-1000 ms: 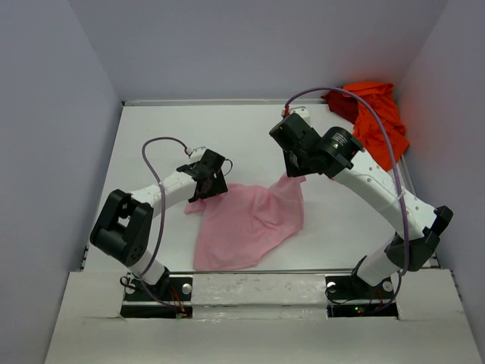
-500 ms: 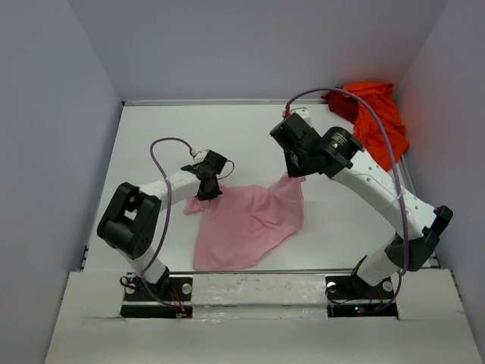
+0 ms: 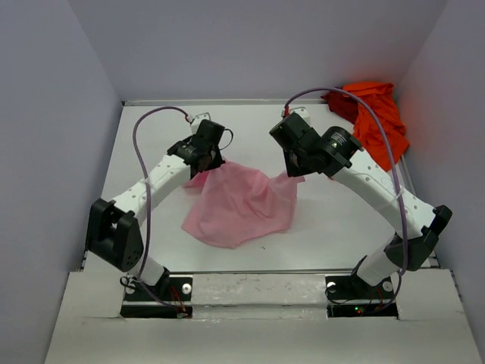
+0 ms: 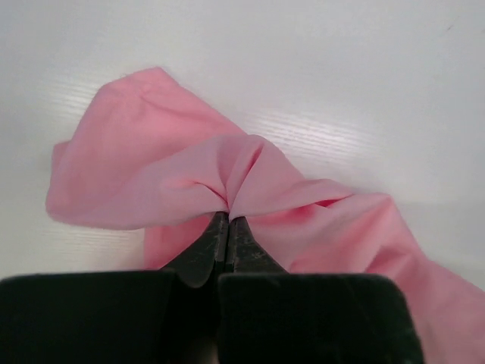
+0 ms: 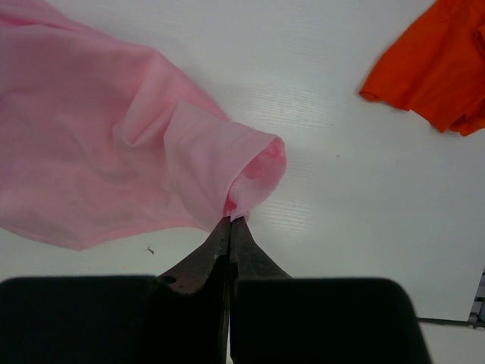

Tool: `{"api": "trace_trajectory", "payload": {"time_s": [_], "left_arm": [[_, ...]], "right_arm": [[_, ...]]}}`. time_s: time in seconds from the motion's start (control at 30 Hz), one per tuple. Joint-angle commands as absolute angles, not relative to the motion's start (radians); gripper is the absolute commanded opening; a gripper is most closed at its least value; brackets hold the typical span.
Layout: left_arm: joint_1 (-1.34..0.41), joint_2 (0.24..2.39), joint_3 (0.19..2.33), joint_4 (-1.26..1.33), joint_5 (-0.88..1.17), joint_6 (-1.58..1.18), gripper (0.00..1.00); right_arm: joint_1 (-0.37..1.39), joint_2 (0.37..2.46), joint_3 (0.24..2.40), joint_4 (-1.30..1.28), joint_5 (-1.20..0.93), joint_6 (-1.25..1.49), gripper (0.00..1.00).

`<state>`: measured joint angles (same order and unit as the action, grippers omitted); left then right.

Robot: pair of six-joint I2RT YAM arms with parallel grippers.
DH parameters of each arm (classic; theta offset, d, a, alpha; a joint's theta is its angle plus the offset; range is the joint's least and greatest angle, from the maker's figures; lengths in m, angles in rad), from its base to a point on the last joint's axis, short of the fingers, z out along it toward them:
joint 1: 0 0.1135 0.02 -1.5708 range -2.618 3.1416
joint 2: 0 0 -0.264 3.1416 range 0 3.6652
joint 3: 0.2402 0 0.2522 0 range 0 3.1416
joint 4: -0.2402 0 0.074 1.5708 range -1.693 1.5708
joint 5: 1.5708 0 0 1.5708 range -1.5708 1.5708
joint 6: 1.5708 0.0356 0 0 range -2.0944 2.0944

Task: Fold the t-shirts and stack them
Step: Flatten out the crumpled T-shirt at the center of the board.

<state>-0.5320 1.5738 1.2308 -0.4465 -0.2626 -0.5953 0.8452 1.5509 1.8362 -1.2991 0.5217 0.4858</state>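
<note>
My left gripper (image 4: 227, 218) is clenched on one edge of the pink shirt (image 3: 239, 203), my right gripper (image 5: 229, 221) on its other corner; it sags between them onto the table (image 3: 326, 224), orange shirt (image 3: 377, 114) heaped far right

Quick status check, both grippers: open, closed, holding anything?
Left gripper: closed, pinching a bunched fold of the pink t-shirt.
Right gripper: closed, pinching another part of the same pink t-shirt.
</note>
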Motion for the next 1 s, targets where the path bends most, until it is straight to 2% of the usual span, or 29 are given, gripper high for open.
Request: {"api": "trace_trajectory", "payload": {"time_s": [0.0, 0.2, 0.5, 0.7, 0.97], "left_arm": [[-0.529, 1.418, 1.354, -0.567, -0.351, -0.591, 0.00], [-0.528, 1.287, 1.506, -0.621, -0.461, -0.531, 0.00], [-0.526, 1.290, 1.799, -0.836, -0.494, -0.502, 0.00], [-0.526, 1.293, 1.861, -0.890, -0.482, -0.491, 0.00], [-0.529, 1.287, 1.845, -0.884, -0.420, -0.495, 0.00]], "right_arm": [[0.834, 1.563, 1.874, -1.247, 0.518, 0.457, 0.00], [0.834, 1.603, 1.979, -1.212, 0.557, 0.419, 0.00], [0.815, 1.556, 2.085, -1.135, 0.721, 0.345, 0.00], [0.736, 1.519, 2.201, -1.132, 0.825, 0.307, 0.00], [0.612, 1.529, 2.298, -1.088, 0.825, 0.219, 0.00]]}}
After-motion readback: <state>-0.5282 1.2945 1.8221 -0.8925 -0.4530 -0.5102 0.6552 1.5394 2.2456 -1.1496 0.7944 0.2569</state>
